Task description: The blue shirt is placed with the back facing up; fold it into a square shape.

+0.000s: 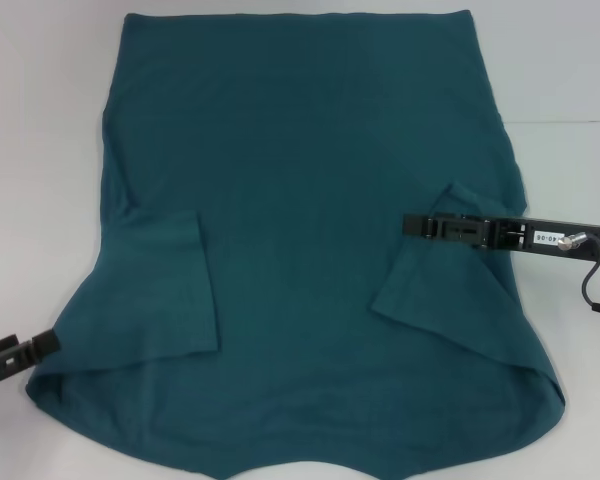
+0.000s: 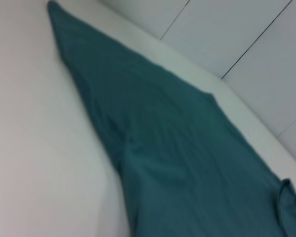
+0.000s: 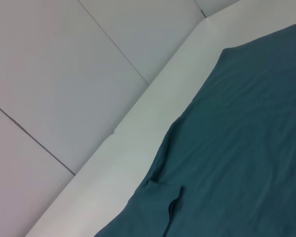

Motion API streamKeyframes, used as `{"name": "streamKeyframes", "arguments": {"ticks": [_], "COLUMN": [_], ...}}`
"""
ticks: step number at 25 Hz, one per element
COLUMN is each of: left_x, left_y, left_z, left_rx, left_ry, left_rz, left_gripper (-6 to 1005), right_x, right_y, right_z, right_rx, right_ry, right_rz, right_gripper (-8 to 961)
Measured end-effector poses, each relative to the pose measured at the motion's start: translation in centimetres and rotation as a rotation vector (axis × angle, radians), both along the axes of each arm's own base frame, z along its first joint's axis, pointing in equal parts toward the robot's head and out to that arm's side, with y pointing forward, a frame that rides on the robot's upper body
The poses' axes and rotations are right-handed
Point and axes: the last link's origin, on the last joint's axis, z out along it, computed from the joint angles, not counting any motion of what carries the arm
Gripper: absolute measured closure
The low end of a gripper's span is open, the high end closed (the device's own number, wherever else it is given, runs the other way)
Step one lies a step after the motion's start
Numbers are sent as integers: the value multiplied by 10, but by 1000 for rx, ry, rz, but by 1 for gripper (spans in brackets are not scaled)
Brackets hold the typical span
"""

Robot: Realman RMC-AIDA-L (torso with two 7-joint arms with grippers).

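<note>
While right gripper (image 1: pixel 420 226) hovers open over blue shirt (image 1: pixel 300 200) sleeve, left gripper (image 1: pixel 48 343) state unclear.

surface: white tabletop (image 1: pixel 40 120) | on it: the blue shirt (image 1: pixel 300 200) lying flat, plain side up, spread across the middle | both sleeves folded inward | hem at far edge, collar end at near edge
</note>
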Motion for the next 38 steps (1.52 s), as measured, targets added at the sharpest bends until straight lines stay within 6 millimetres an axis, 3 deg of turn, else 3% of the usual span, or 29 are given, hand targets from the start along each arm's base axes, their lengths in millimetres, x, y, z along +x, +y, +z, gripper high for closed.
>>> {"name": "streamKeyframes", "arguments": {"ticks": [22,38], "left_x": [-10,21], "left_y": [4,9], "left_z": [-17,-26], "left_rx": [-67,-190], "left_ry": [71,6], "left_rz": [48,-110], "left_gripper": [137,137], "right_x": [2,4], "right_y": [-1,-3], "right_z": [-1,-1], "right_rx": [0,0], "right_ry": [3,3], "right_rz": [-13,-21], "right_gripper": [31,30]}}
